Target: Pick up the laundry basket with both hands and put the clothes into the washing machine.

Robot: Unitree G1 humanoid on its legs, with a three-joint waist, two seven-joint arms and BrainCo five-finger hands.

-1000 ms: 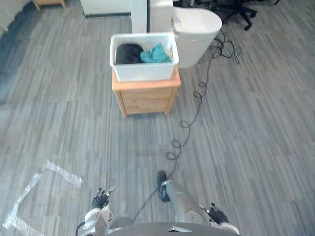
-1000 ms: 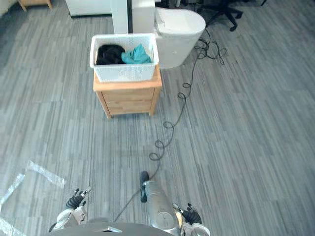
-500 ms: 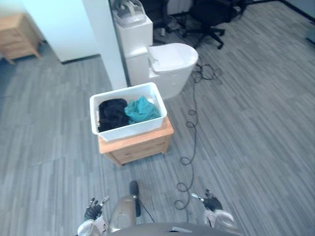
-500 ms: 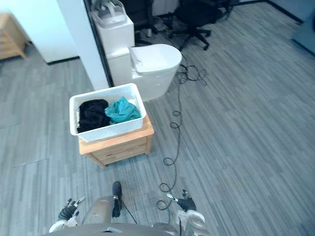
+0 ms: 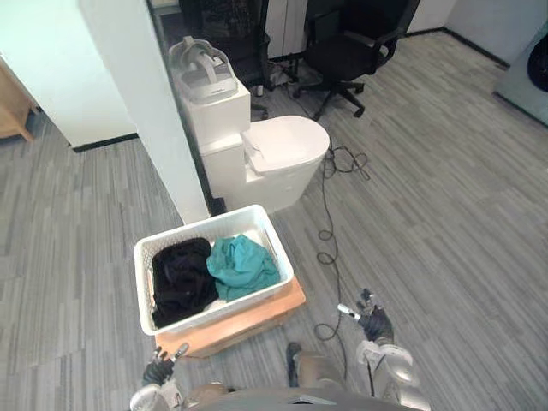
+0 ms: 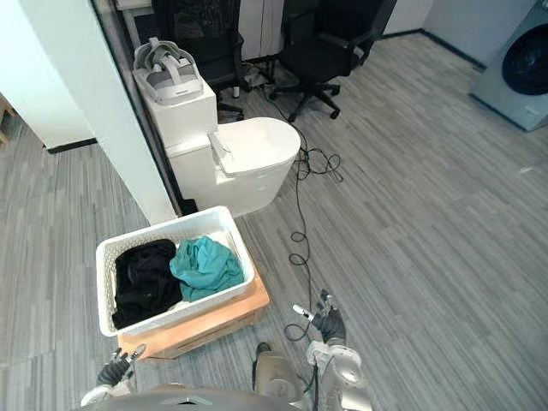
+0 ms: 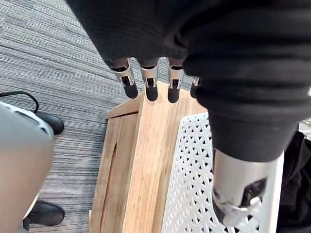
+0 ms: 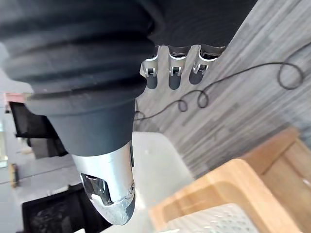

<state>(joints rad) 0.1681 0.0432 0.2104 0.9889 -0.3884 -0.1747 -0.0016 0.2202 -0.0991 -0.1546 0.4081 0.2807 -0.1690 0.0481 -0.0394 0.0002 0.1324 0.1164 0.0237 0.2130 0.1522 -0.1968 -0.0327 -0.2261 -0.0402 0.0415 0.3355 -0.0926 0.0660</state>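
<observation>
My left hand (image 5: 159, 370) hangs relaxed, fingers straight, holding nothing, by the near corner of the stand (image 5: 265, 313). My right hand (image 5: 373, 325) is equally slack and empty, off to the stand's side. The basket (image 5: 224, 309) sits on the stand with clothes (image 5: 242, 264) inside, well apart from the washer (image 6: 524, 60).

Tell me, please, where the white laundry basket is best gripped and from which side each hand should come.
Take the laundry basket by the rims of its two short ends, the left hand from its left, the right hand from its right. It lies long side towards the robot on the wooden cabinet, so end grips would probably keep it level.
</observation>
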